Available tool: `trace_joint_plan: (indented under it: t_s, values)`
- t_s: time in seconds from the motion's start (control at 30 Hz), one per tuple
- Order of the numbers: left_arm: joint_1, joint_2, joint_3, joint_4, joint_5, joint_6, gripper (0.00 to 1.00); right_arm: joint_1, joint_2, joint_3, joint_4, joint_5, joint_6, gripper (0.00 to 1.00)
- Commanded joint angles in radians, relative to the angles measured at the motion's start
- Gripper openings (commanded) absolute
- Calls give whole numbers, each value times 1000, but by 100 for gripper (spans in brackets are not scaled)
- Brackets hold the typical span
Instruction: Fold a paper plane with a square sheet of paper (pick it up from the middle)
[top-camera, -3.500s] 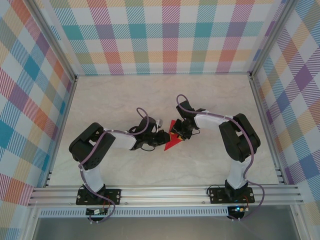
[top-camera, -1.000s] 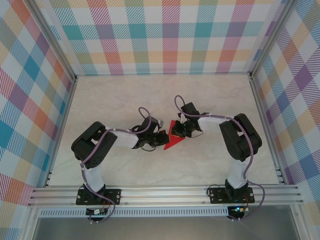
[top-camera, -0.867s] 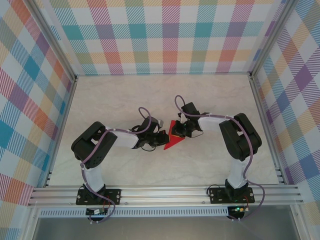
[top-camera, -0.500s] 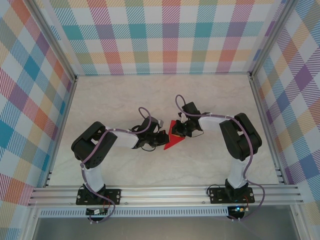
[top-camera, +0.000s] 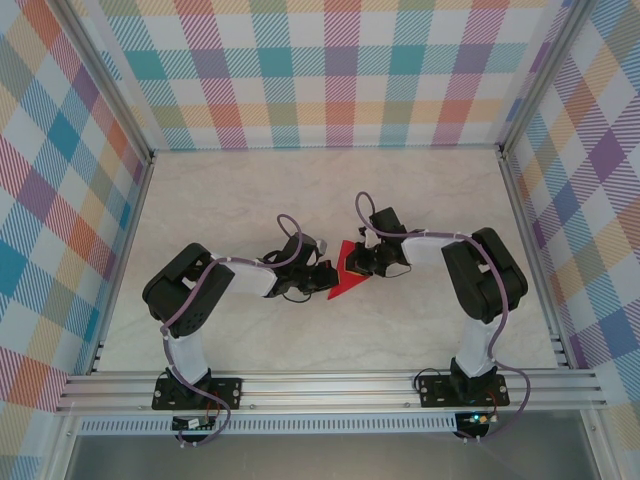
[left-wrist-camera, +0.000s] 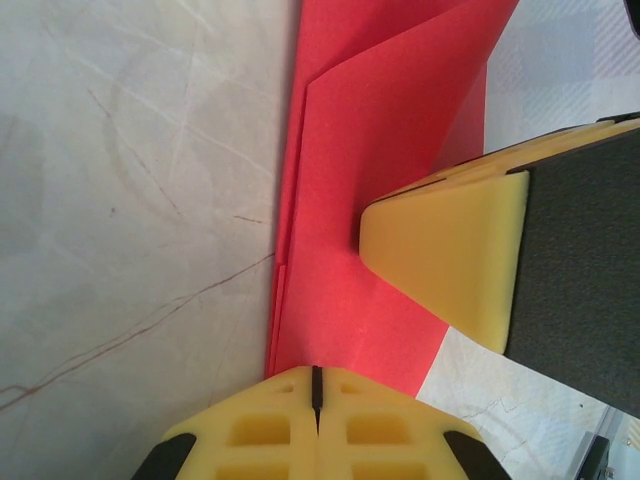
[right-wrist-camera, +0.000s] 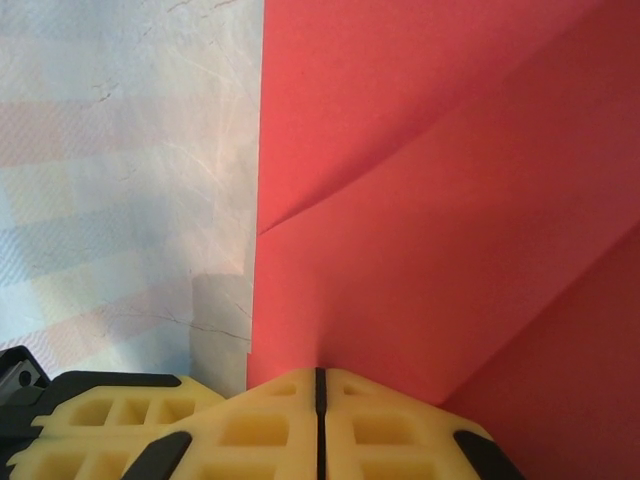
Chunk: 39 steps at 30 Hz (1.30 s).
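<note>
Between the left gripper (left-wrist-camera: 315, 378) and right gripper (right-wrist-camera: 320, 376), each closed and pressing down on top of it, the paper (top-camera: 344, 281) lies near the middle of the workspace. It shows a red triangle about the same size as a few seconds back and has hardly stirred over the last second, which I read as a fold being held and creased, with more folds to come. Its tip points near-left, its long axis running diagonally from far-right.

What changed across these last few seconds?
Early on, the left hand drew back slightly toward its base and the right hand edged slightly right. In the last second, almost nothing moved. The paper stayed on the table, with both hands shut and pressing on it.
</note>
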Motion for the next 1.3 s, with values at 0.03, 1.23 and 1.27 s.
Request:
trace_joint_plan:
  t_s: [0.03, 1.23, 1.27]
  values:
    - [-4, 62, -46, -216, -40, 11, 0, -29, 32, 32, -32, 14, -58, 8]
    - [-4, 63, -27, -243, -26, 23, 0, -131, 91, 136, -81, 2, -94, 8]
    - [-4, 63, -28, -243, -26, 25, 0, -136, 95, 140, -82, 6, -97, 8]
